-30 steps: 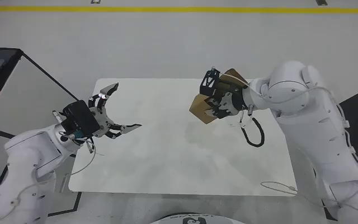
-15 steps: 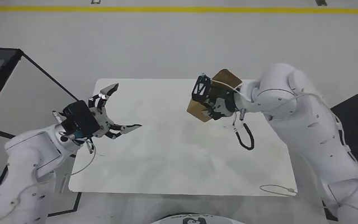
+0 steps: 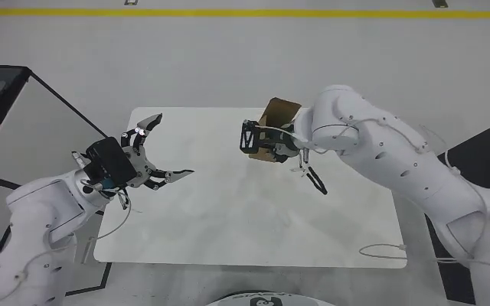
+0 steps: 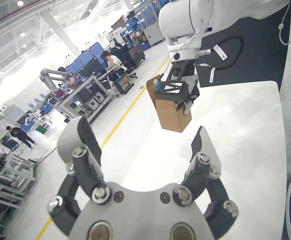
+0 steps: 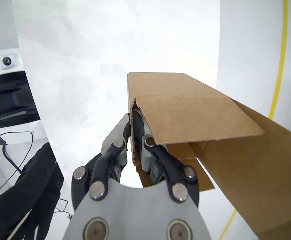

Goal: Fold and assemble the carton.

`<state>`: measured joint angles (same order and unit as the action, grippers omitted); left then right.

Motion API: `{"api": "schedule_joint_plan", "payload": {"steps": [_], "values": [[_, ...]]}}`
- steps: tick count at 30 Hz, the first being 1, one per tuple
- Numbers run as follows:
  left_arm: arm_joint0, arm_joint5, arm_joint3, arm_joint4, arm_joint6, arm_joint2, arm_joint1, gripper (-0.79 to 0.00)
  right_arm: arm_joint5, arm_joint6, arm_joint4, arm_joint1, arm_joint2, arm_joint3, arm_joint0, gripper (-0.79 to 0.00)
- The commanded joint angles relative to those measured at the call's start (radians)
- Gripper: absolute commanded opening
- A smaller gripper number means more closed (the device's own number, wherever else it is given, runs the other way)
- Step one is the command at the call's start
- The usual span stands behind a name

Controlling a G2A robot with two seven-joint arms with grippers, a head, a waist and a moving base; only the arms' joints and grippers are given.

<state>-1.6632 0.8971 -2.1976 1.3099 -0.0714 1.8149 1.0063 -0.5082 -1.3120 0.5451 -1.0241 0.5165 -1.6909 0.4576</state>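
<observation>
The brown cardboard carton (image 3: 280, 113) is nearly upright over the table's (image 3: 230, 218) far part, top flaps open.

Bright, even light falls from overhead, casting only faint, soft shadows on the white table (image 3: 230, 222). In the left wrist view, ceiling lamps (image 4: 20, 3) glare at the upper left. Straight lines there bow toward the frame edges.

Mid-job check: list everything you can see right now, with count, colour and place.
carton: one, brown, top flaps open, held over the table's far middle
table: one, white, under both arms
floor line: one, yellow, beyond the table's far edge
left end effector: one, open and empty, at the table's left edge, facing the carton
right end effector: one, shut on one wall of the carton
</observation>
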Motion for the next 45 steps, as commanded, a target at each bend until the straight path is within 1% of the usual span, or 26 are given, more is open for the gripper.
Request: {"api": "schedule_joint_plan", "payload": {"steps": [1,14,18,23,28,35,45], "values": [[0.0,0.0,0.0,0.0,0.0,0.0,0.0,0.0,0.001,-0.001,0.0,0.0,0.003,-0.002,0.001,-0.785],[0.0,0.0,0.0,0.0,0.0,0.0,0.0,0.0,0.001,-0.001,0.0,0.0,0.003,-0.002,0.001,-0.785],[0.0,0.0,0.0,0.0,0.0,0.0,0.0,0.0,0.023,0.024,0.116,-0.006,-0.03,-0.006,0.026,-0.785],[0.0,0.0,0.0,0.0,0.0,0.0,0.0,0.0,0.033,0.047,0.205,-0.035,-0.089,0.024,0.029,-0.785],[0.0,0.0,0.0,0.0,0.0,0.0,0.0,0.0,0.029,0.079,0.263,-0.082,-0.16,0.084,0.021,-0.785],[0.0,0.0,0.0,0.0,0.0,0.0,0.0,0.0,-0.053,0.147,0.259,-0.158,-0.231,0.235,0.002,-0.785],[0.0,0.0,0.0,0.0,0.0,0.0,0.0,0.0,-0.057,0.15,0.257,-0.161,-0.231,0.241,-0.001,-0.785]]}}
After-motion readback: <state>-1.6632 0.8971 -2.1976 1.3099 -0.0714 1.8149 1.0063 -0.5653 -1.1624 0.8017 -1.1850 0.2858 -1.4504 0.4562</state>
